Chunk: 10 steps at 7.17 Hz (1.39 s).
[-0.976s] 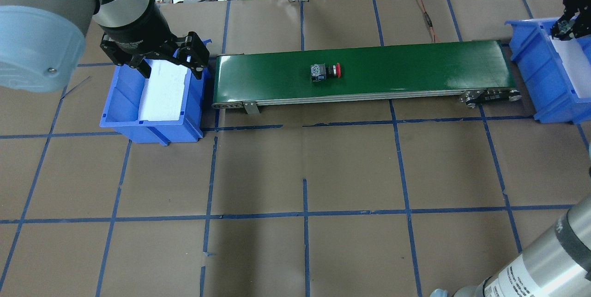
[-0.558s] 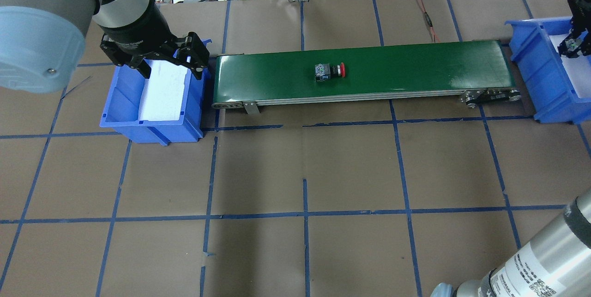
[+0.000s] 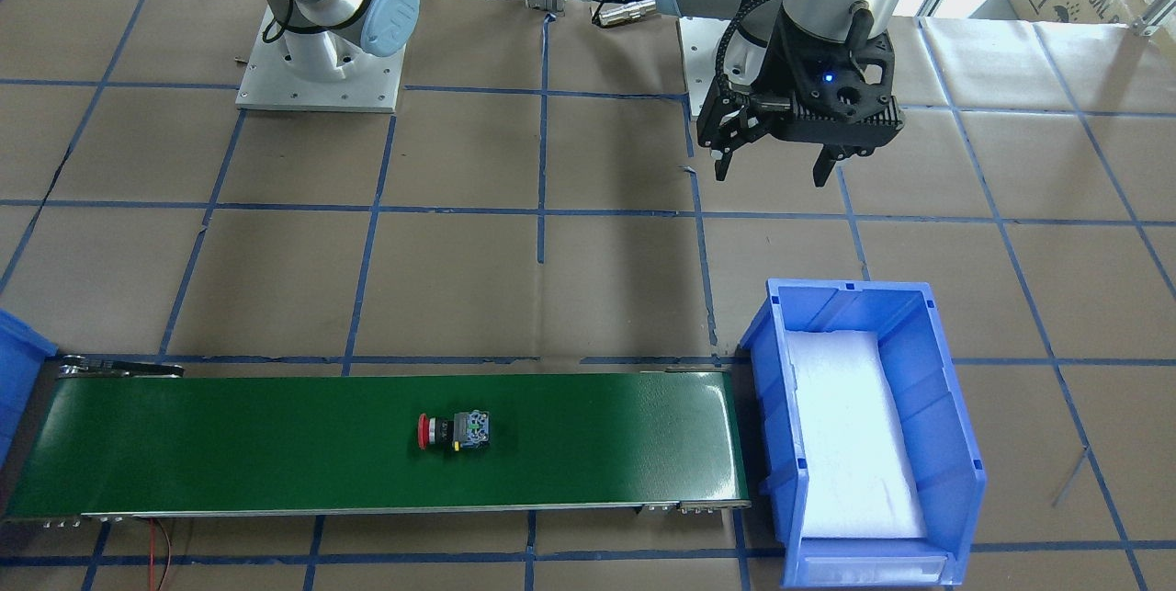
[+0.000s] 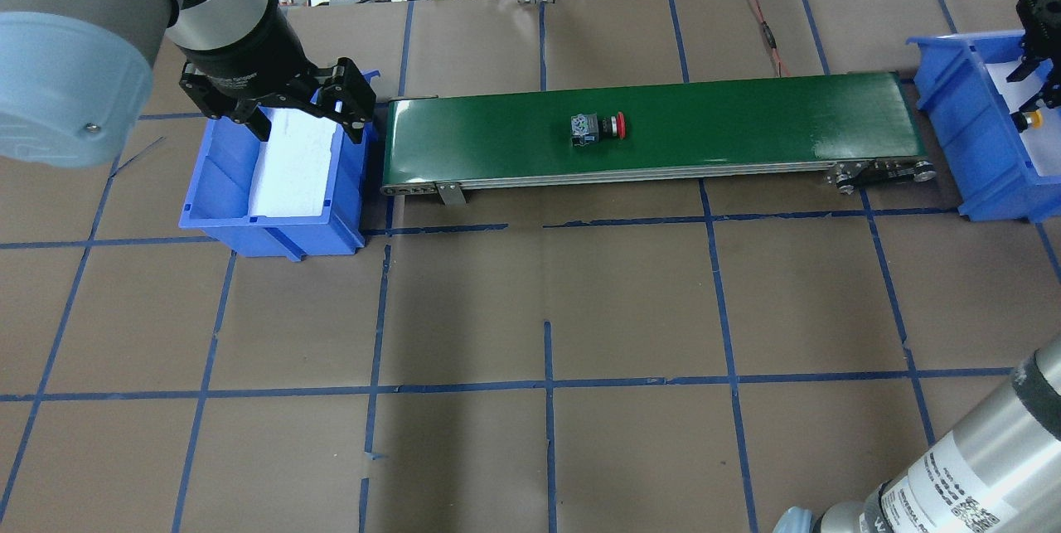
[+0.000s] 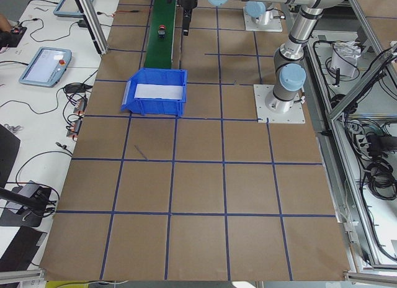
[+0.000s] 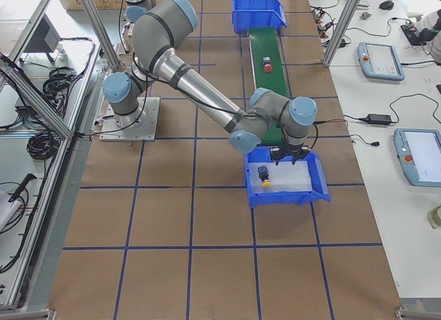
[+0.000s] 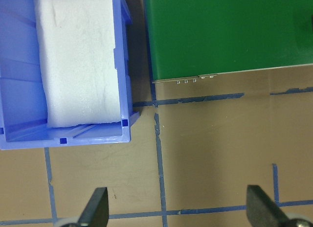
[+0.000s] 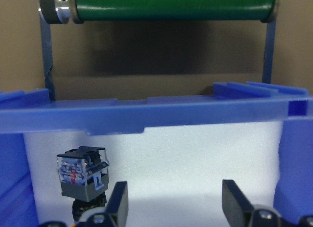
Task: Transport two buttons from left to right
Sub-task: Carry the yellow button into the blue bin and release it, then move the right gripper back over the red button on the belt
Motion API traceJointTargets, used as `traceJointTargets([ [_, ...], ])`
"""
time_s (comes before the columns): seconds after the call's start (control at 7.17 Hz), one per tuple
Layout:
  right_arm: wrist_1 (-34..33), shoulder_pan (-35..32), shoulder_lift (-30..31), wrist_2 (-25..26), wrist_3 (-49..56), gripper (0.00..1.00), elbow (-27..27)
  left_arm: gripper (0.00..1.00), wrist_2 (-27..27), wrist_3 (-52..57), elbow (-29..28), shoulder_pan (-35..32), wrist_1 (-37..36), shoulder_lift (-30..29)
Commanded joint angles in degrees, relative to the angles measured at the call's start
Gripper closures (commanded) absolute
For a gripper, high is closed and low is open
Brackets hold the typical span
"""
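Red button: I see the red-capped push-button switch (image 4: 598,128), black-and-grey block body and all, lying on its side about halfway along the long green conveyor belt (image 4: 746,114). Its cap points to 3 o'clock in the overhead view.
Yellow button: the yellow-capped push-button switch (image 6: 264,175) rests on the white foam pad (image 8: 195,153) inside the right-hand blue plastic bin (image 4: 953,114), which sits at the belt's 3 o'clock end.
Right gripper: my right gripper (image 8: 177,203) is low over that bin with its fingers spread and nothing between them. In its wrist view the yellow switch sits at 9 o'clock of the fingers, outside them and close to one. I cannot tell whether they touch.
Left gripper: my left gripper (image 3: 770,173) hangs raised with its fingers wide apart and nothing held. It is near the left-hand blue plastic bin (image 3: 928,389) at the belt's 9 o'clock end.
Left bin: lined with a white foam sheet (image 3: 850,435).
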<state>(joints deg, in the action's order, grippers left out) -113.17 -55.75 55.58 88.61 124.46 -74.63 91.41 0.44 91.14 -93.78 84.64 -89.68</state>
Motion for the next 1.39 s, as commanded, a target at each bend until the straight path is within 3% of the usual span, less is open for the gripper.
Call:
traceJointTargets([
  [0.0,1.0,-2.6,2.4,-2.8,-5.9,0.22,-0.2,0.00,0.0,0.0,0.0,0.0,0.0,0.0],
  [0.28,4.6,-11.6,5.6,-2.6,-13.3,0.18,-0.5,0.00,0.0,0.0,0.0,0.0,0.0,0.0],
  [0.7,4.5,-24.9,6.6,-1.9,-24.2,0.12,-4.5,0.00,0.0,0.0,0.0,0.0,0.0,-0.1],
  [0.84,4.1,-28.1,6.6,-1.9,-25.0,0.04,-5.7,0.00,0.0,0.0,0.0,0.0,-0.1,-0.1],
  [1.25,-0.8,-30.1,5.6,-1.2,-36.1,0.01,-9.5,0.00,0.0,0.0,0.0,0.0,0.0,0.0],
])
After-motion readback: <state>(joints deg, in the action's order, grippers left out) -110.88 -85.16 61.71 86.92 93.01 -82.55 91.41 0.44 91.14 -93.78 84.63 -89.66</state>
